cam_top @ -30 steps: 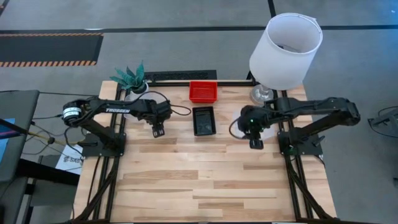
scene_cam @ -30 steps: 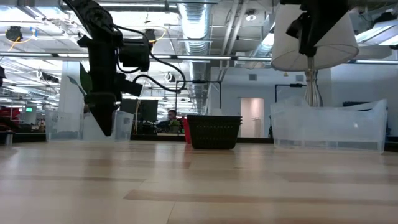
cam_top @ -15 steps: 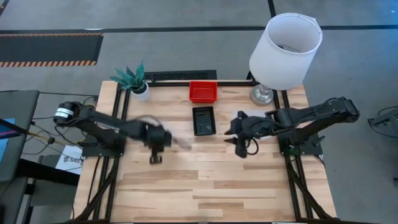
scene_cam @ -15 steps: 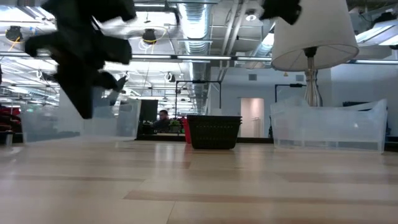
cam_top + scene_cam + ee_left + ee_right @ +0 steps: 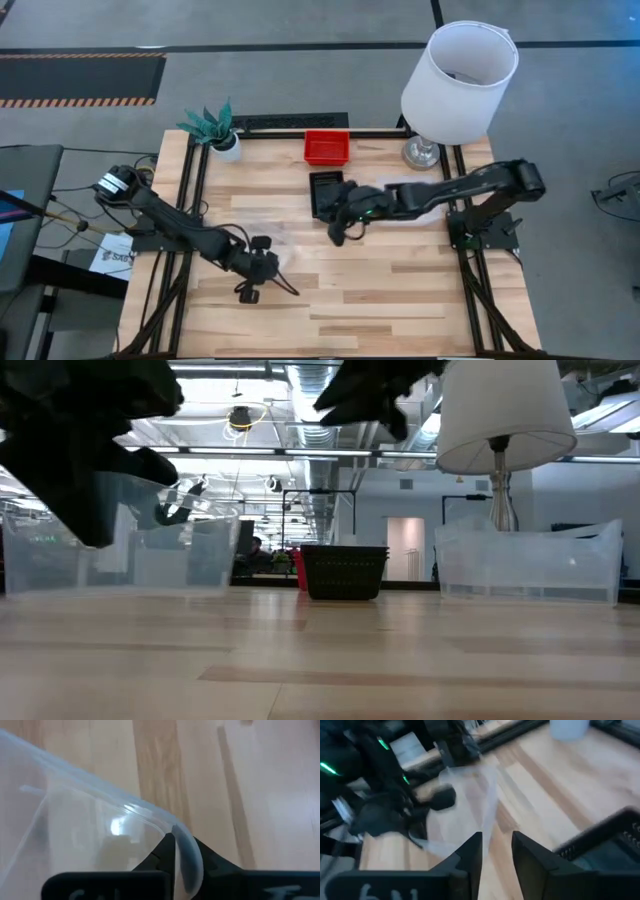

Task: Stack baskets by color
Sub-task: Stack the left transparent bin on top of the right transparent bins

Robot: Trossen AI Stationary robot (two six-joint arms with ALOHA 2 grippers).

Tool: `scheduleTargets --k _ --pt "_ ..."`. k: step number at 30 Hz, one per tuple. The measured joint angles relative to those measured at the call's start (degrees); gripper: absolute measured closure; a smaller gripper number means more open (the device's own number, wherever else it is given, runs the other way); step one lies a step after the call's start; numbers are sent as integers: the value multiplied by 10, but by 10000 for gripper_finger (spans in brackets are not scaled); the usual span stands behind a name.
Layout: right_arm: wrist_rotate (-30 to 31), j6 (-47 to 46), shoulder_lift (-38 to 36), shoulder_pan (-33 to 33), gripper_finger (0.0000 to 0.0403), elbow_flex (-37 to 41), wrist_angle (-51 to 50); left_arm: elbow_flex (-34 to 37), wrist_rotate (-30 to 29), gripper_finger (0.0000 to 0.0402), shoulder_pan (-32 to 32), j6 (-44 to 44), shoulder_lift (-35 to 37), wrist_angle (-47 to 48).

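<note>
My left gripper (image 5: 248, 293) is left of the table's middle, toward the near edge, shut on a clear basket (image 5: 120, 550). My right gripper (image 5: 338, 235) hovers open beside the near end of a black basket (image 5: 327, 192), with nothing between its fingers (image 5: 470, 852). A red basket (image 5: 327, 148) sits at the far edge behind the black one. A second clear basket (image 5: 530, 565) rests on the table at the right, under my right arm. In the high view the held basket barely shows. My left gripper pinches the clear basket's rim (image 5: 184, 851) at a rounded corner between its two fingers, slanting down from above. The basket stays upright and low at the table; whether its bottom touches the wood, I cannot tell.
A white lamp (image 5: 458, 75) stands at the far right corner and a small potted plant (image 5: 215, 128) at the far left. The near half of the wooden table (image 5: 380, 310) is bare but for my left arm and the clear basket it holds. The black frame rails run along both sides.
My left gripper has swung from beside the black basket toward the table's near edge, taking the clear basket along; that basket now stands much nearer the low camera. My right gripper has gone toward the table's left, over to the black basket, and tipped up from pointing down.
</note>
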State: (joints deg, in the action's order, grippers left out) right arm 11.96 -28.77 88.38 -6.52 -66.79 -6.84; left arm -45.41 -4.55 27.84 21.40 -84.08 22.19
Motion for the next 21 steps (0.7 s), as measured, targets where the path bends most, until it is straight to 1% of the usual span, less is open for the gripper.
scheduleTargets --k 1,3,4,6,8,13,17,21 --pt "1 -4 21 -2 280 -3 5 1 -1 392 3 -2 1 8" --pt "0 -8 58 -8 283 -10 39 1 5 376 3 -9 -3 -7" --pt "0 -8 71 -11 283 -10 30 1 13 365 3 -16 -4 -7" --pt "-1 -8 108 -15 279 -22 69 1 23 338 5 -29 -3 -7" --pt "0 -8 130 -17 270 -21 66 1 31 307 5 -35 -3 -15" --pt "2 4 183 -11 234 -57 82 -7 26 232 3 -49 5 -18" --pt "4 18 224 -6 204 -95 71 -50 41 190 -3 -61 18 50" --pt "4 28 266 -2 184 -147 64 -112 42 169 -9 -65 21 185"
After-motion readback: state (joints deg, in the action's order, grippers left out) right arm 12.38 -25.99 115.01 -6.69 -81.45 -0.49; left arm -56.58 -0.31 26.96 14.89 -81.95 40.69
